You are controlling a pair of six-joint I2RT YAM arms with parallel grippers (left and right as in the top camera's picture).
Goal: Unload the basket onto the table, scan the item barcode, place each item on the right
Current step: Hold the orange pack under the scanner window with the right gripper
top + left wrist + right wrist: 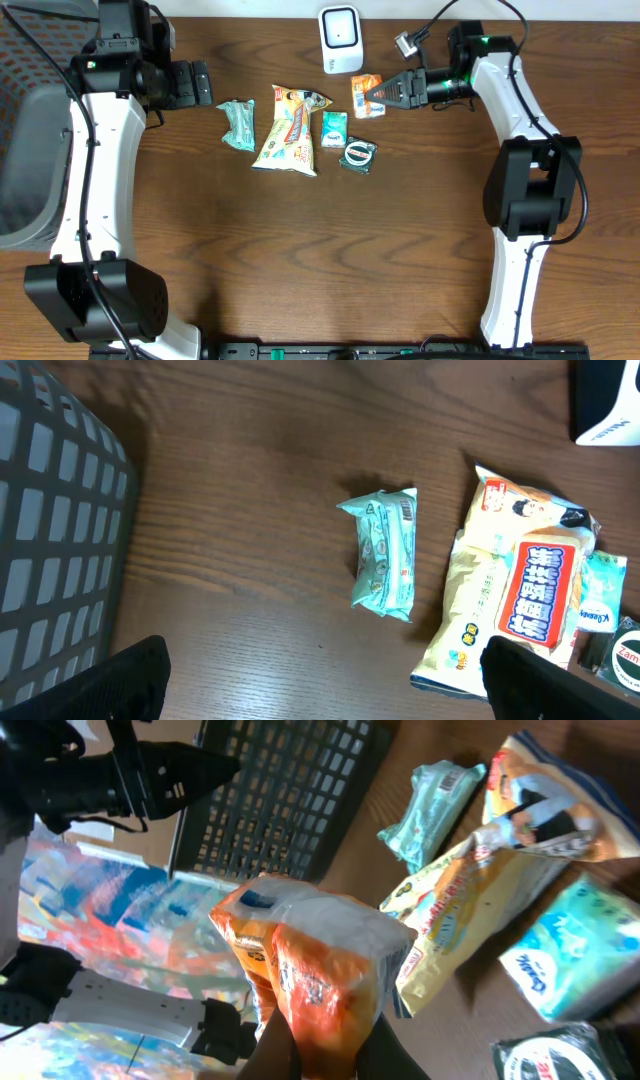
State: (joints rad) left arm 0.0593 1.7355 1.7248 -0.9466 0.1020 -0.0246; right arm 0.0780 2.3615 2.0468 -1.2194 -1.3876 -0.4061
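Orange packet (320,970) fills the right wrist view, pinched at its lower end by the right hand (392,92), whose jaws are closed tight on it. It appears raised off the surface (300,260), near the white scanner (340,40) and a little to one side of it. The packet looks light and soft, with glossy film that crumples and could slip. A hold on the end seam, leaving the printed faces bare, seems the sensible one. Which face carries the barcode can't be made out.

Further out lie a small blue pack (333,128), a dark pack (358,153), a yellow snack bag (290,130) and a teal packet (238,124). Across the way the left hand (190,83) gapes wide and empty, near the basket (30,150).
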